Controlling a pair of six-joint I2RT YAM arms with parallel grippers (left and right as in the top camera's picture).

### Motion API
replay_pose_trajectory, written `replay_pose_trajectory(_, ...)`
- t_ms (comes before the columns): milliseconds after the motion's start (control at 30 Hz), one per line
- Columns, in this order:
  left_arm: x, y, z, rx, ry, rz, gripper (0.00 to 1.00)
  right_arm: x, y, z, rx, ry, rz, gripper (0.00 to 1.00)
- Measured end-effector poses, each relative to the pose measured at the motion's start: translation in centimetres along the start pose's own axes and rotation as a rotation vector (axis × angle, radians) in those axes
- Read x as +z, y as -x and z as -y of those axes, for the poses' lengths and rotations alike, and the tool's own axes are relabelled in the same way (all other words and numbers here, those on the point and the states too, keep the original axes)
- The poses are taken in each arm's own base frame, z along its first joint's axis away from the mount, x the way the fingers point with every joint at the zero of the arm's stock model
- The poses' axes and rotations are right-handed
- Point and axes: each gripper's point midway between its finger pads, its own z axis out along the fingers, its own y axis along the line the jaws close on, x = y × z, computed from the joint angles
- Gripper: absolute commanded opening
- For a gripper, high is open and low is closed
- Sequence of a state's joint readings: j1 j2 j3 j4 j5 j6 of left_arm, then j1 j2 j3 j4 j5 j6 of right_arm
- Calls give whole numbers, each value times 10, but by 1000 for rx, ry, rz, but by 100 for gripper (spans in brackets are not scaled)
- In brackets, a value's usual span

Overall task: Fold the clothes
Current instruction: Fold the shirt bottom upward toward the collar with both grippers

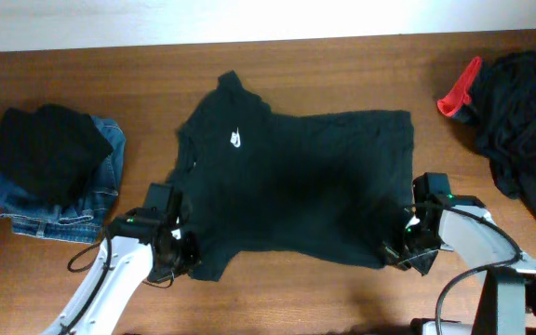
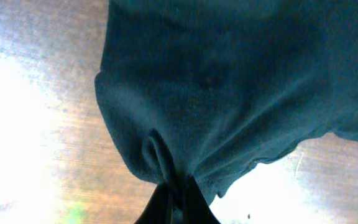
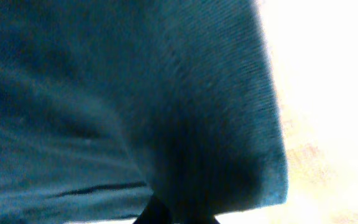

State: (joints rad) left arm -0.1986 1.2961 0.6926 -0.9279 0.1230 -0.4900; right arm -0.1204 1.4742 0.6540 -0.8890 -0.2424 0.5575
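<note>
A very dark teal-black T-shirt [image 1: 296,177] lies spread on the wooden table, neck to the left, with a small white logo [image 1: 236,140] on the chest. My left gripper [image 1: 182,249] is shut on the shirt's near left corner; in the left wrist view the cloth [image 2: 216,87] bunches into the closed fingers [image 2: 178,198]. My right gripper [image 1: 405,244] is shut on the near right corner; in the right wrist view the fabric [image 3: 135,99] fills most of the frame and covers the fingertips [image 3: 179,214].
A stack of folded clothes, a black piece on blue jeans [image 1: 54,172], sits at the left. A heap of dark garments [image 1: 519,121] with a red piece [image 1: 459,93] lies at the right edge. Bare wooden table [image 1: 342,60] lies behind the shirt.
</note>
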Motion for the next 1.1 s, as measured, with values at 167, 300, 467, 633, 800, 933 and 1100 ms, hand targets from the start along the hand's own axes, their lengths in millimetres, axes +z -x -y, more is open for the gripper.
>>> replay_pose_trajectory(167,-22,-1,3,10,-24,46,0,-24,-10,-5,-49,62,62,4)
replay_pose_trajectory(300,-51,4,9,21,-66,124,1,-51,-22,-10,-89,139,148,4)
replay_pose_trajectory(467,-84,0,12,31,-102,195,0,-71,-50,0,-106,172,185,4)
replay_pose_trajectory(633,-98,-14,6,33,-107,204,1,-83,-71,9,-105,170,178,4)
replay_pose_trajectory(800,-103,-21,3,36,-113,215,1,-90,-82,14,-99,154,153,4)
replay_pose_trajectory(933,-107,-13,7,49,-129,256,0,-89,-77,11,-101,140,131,5)
replay_pose_trajectory(1100,-109,6,11,64,-126,322,1,-77,-66,7,-121,90,48,7)
